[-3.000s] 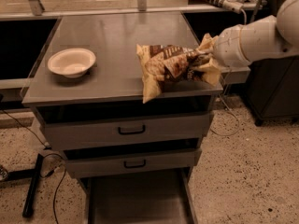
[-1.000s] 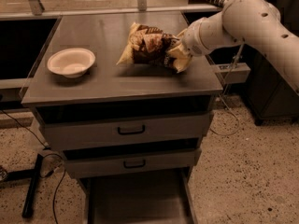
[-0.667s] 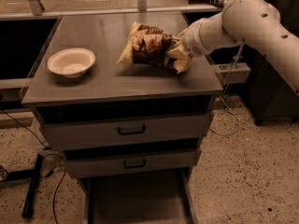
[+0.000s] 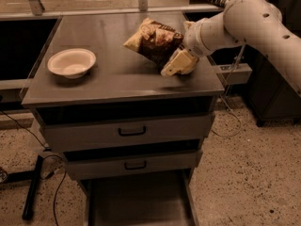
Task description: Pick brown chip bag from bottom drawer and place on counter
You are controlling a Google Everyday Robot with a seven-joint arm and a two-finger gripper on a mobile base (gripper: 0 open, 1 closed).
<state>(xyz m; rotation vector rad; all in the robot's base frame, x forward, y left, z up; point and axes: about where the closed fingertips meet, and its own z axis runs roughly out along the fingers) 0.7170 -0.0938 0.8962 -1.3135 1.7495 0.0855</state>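
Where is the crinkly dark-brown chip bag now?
The bag tilts over the flat grey counter, right of centre, beside the open gripper; the round white bowl lies farther left.

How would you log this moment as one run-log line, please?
stage: placing | end effector: open beside brown chip bag, tilted, over counter right side | bottom drawer: open

Dark-brown chip bag point(image 4: 153, 40), cream edges, white lettering. Cream hand point(image 4: 178, 63) at bag's right edge, above glossy grey desk point(image 4: 108, 81). White bowl point(image 4: 71, 63). Grey drawers point(image 4: 164, 126), black handles point(image 4: 132, 132).
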